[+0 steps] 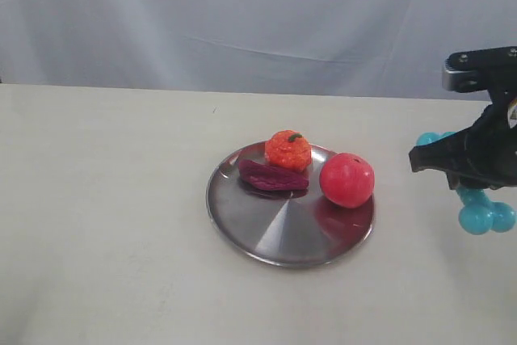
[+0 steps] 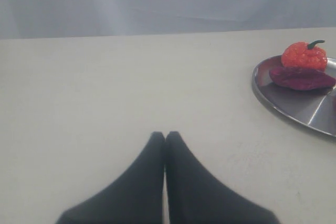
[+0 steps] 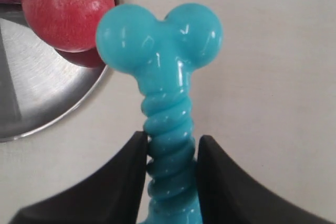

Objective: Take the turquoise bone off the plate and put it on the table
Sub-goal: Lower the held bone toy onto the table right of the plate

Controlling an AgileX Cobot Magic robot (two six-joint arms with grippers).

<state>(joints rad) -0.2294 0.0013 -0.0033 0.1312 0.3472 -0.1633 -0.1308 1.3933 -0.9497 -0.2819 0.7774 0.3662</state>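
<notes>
The turquoise bone is off the silver plate, out to the plate's right over the cream table. My right gripper is shut on its ribbed shaft. In the right wrist view the black fingers press the shaft from both sides at my right gripper, and the bone sticks out with its knobbed end past the plate's rim. The bone does not touch the table. My left gripper is shut on nothing above bare table and does not show in the exterior view.
Three things rest on the plate: a red apple near its right rim, an orange fruit with a green stem, and a purple piece in front of it. A grey-white cloth backdrop stands behind the table.
</notes>
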